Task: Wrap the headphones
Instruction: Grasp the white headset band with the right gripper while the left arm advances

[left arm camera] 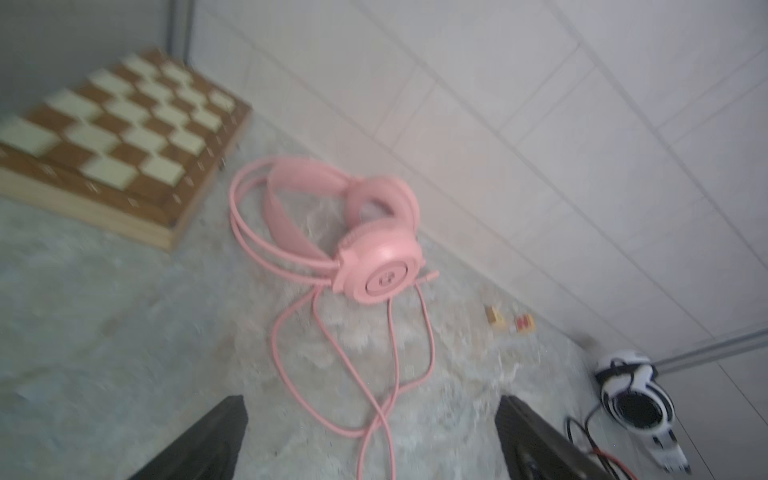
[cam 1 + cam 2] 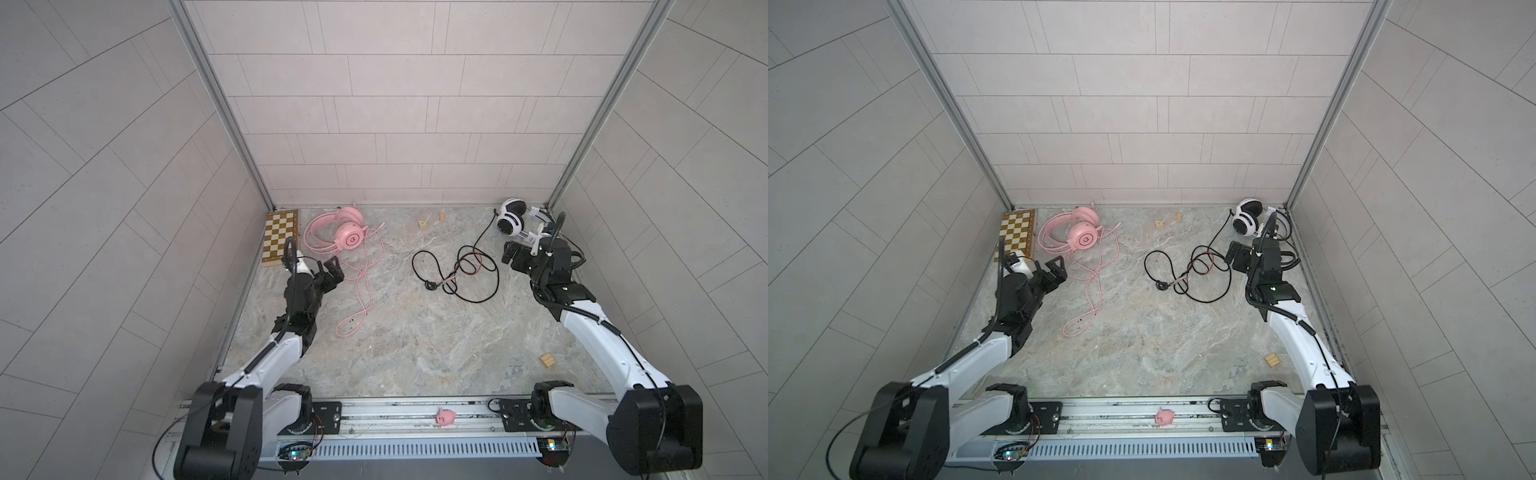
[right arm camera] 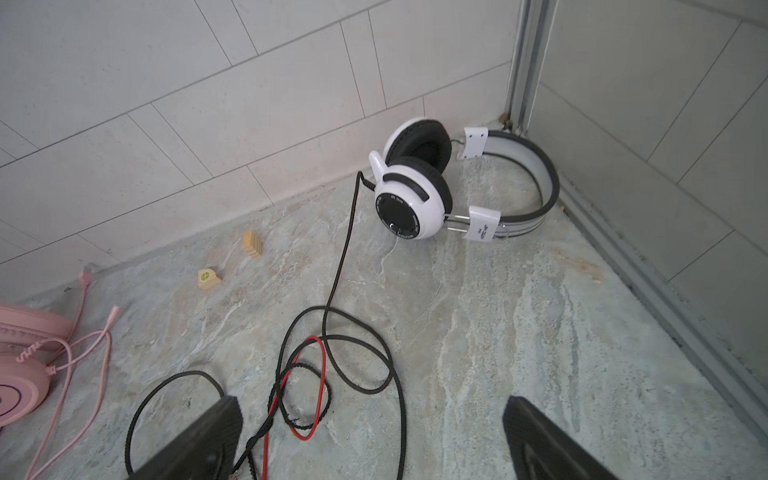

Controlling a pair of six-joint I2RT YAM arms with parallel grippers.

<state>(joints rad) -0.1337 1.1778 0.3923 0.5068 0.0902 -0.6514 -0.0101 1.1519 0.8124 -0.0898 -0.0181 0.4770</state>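
Marble tabletop point(image 2: 415, 340), chessboard point(image 2: 280, 235) beside pink headphones point(image 2: 343, 232), wooden block point(image 2: 547, 360)

headphones 2: pink headphones point(image 2: 351, 240), white headphones point(image 2: 510, 224) | chessboard point(image 2: 280, 235) 1 | small wooden blocks 3: back-wall block point(image 2: 423, 224), second back-wall block point(image 2: 442, 216), front-right block point(image 2: 547, 360) | pink pig toy point(image 2: 445, 417) 1 | grippers 2: left gripper point(image 1: 371, 402), right gripper point(image 3: 370, 405)

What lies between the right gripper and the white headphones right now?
In the right wrist view, only their own black cable, looped with a red wire on the tabletop, lies between the open right gripper and the white headphones.
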